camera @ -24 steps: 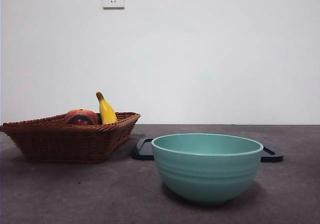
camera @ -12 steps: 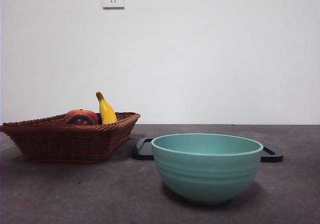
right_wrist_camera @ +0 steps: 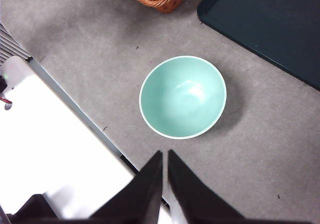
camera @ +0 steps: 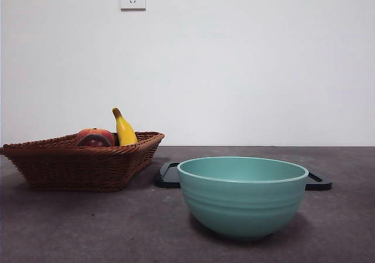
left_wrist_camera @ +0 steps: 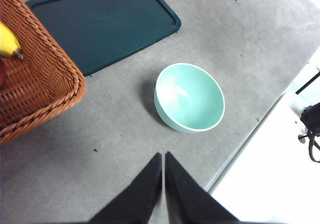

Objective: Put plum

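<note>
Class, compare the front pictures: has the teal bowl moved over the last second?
No. The teal bowl sits in the same spot, its rim still overlapping the dark tray behind it in the same way, and the wicker basket stands equally far to its side.

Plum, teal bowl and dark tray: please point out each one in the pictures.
plum (camera: 94, 140), front view, on its dark top above the basket rim.
teal bowl (right_wrist_camera: 182, 97), right wrist view, on its inner bottom.
dark tray (left_wrist_camera: 102, 24), left wrist view, on its flat middle.
</note>
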Controlling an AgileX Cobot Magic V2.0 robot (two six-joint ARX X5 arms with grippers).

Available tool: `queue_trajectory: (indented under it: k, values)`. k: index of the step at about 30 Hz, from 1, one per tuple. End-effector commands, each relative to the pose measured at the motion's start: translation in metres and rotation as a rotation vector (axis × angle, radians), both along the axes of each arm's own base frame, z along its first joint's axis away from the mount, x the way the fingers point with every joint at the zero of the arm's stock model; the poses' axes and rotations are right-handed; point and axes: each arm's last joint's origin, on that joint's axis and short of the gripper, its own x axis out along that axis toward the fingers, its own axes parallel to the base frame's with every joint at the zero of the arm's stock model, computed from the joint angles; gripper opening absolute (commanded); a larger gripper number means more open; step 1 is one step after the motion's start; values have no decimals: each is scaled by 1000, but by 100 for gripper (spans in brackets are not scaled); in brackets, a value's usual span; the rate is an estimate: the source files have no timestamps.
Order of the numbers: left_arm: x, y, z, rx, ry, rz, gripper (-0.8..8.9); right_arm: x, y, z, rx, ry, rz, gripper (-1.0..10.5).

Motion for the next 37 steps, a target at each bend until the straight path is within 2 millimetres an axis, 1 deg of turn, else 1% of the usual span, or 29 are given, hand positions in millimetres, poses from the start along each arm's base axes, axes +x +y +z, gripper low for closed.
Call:
queue_trajectory:
  k: [1,3,8,10,12,14,18,21,24,28,31,37]
  values:
    - [-1,2,8,2,-83,6,8,1,1,5,12,-24,14,5]
    - [-2,8,15,11,-181,77,8,1,1,5,13,-24,15,5]
    - [-11,30,42,-11,-538,296,8,1,2,5,12,-24,14,5]
    - [-16,39,45,-21,-692,396,7,1,2,5,13,-24,15,5]
    - [-21,48,40,-14,-819,498,7,1,1,5,13,-24,15,5]
    - [-25,54,29,-4,-905,584,7,1,1,5,13,-24,15,5]
    - [-30,62,-8,20,-977,705,8,1,1,5,13,-24,15,5]
    - [-31,65,-38,48,-961,758,7,1,1,5,13,-24,15,5]
    - [-31,66,-71,62,-926,773,8,1,1,5,13,-24,14,5]
    - [-31,67,-104,57,-872,786,7,1,1,5,13,-24,15,5]
    - [-32,67,-121,58,-848,788,7,1,1,5,13,-24,15,5]
    - [-32,67,-145,70,-806,787,7,1,1,5,13,-24,14,5]
